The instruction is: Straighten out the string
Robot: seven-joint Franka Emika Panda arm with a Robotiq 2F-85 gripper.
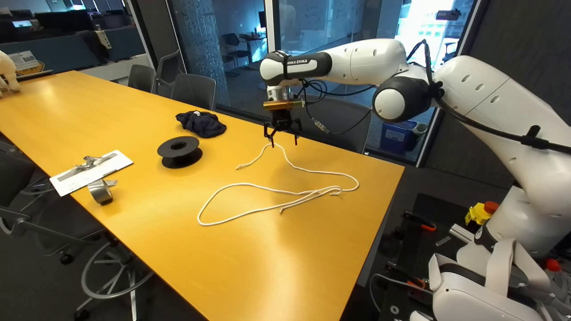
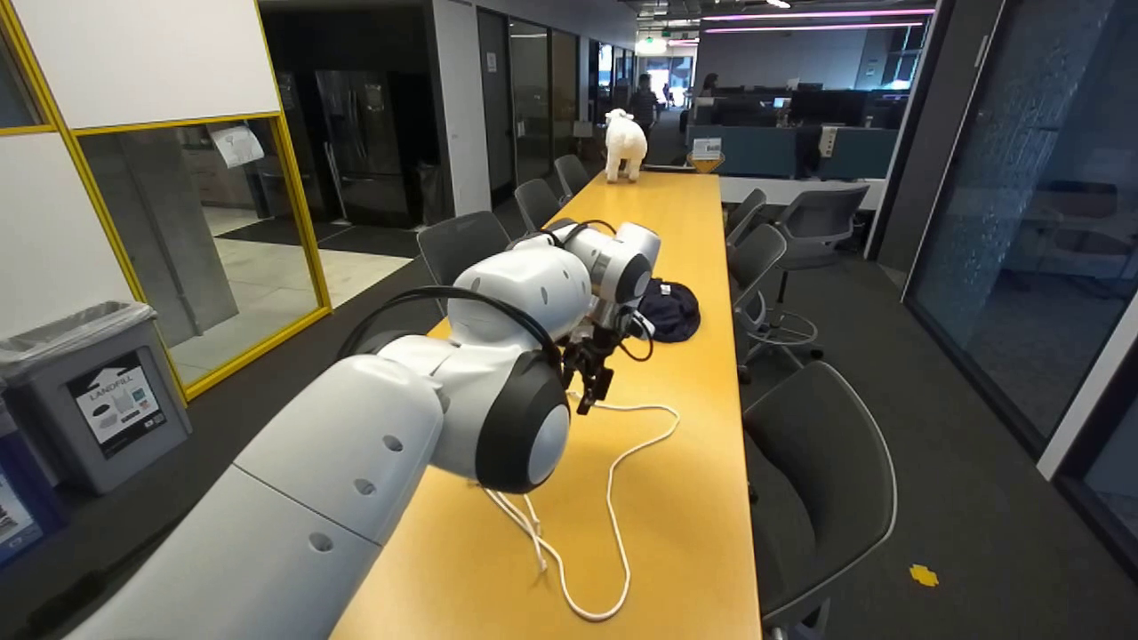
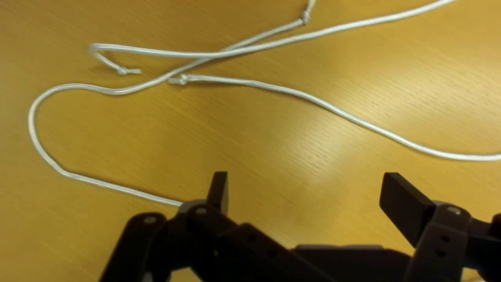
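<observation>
Wrist view: gripper (image 3: 307, 192) is standing wide, holding nothing; string (image 3: 250, 49) is lying crossed, uncrossing and stretching left to do. Exterior view: string is sprawling looped on table (image 1: 258, 267), straightening hardly showing. Exterior view: arm (image 2: 364, 444) is hiding part, perhaps more bends.

Rounded white arm (image 1: 508, 107), black cables (image 1: 490, 129), gold-coloured plate (image 1: 283, 105); black end effector (image 1: 284, 142)

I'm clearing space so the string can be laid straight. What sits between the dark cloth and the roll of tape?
A black spool, as an exterior view shows, nearer the dark cloth than the roll of tape.
</observation>
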